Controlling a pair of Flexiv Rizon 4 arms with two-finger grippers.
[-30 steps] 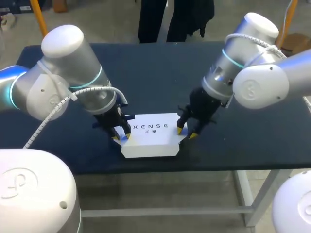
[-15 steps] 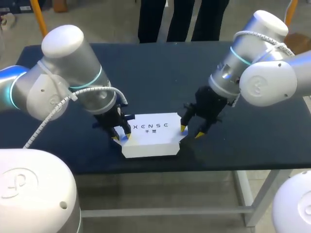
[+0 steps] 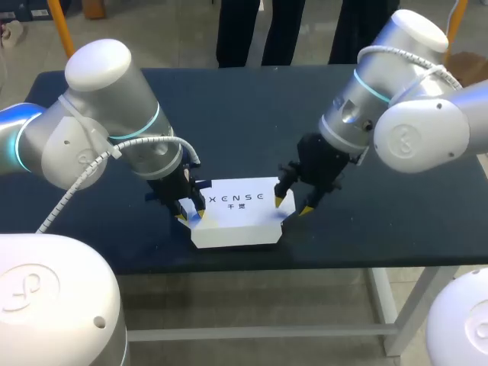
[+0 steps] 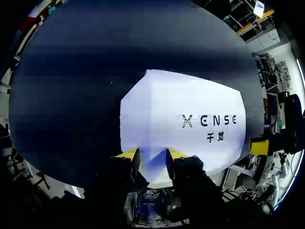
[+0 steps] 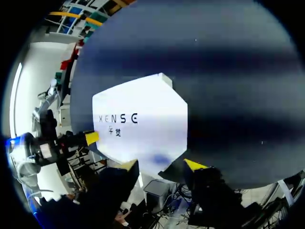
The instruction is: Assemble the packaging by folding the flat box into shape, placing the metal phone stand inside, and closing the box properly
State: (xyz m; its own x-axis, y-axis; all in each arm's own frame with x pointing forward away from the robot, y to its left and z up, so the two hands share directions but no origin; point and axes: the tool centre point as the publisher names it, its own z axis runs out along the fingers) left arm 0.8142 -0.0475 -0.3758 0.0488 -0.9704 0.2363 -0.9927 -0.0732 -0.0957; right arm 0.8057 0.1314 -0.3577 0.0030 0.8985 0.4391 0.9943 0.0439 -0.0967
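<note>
head view has the white box [image 3: 236, 213] lying flat on the dark table [image 3: 252, 114], close to its near edge, printed face up and looking folded into shape. the phone stand shows in no view, so i cannot tell whether it is inside.

the main risk, as i judge it, is the box sliding. it sits near the near edge with a gripper at each end, so an uneven push from either side could skew it or nudge it over the edge. a second risk is at the right end: one right finger is over the box and the other is past it, above the table, so a downward move could catch the end flap and crease it or pop it open instead of seating it. pressing hard on the left end alone might also tip up the right end.

left gripper [image 3: 191, 216] is at the box's left end, its fingers a narrow gap apart. the left wrist view shows both yellow tips over the box's left edge with white card in the gap. they seem to rest on the box rather than pinch it, so i read it as partly open and holding nothing.

right gripper [image 3: 290, 204] is at the right end, spread wider and gripping nothing.
</note>
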